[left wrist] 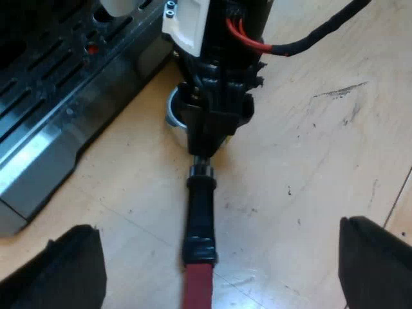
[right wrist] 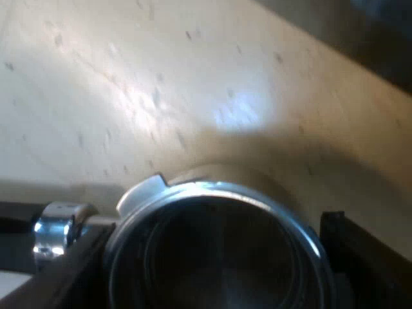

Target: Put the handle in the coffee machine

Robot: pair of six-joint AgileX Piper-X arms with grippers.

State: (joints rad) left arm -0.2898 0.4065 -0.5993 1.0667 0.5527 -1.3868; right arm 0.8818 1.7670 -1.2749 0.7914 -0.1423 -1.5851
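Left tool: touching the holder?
Apart. Left wrist view: left tool open wide, bare table showing between it and the holder on both sides.

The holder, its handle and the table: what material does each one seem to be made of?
Holder: metal, probably polished steel; its rim gives bright reflections. Handle: glossy black, likely plastic, with a red end. Table: pale wood or wood-look board; faint grain and small dark marks show.
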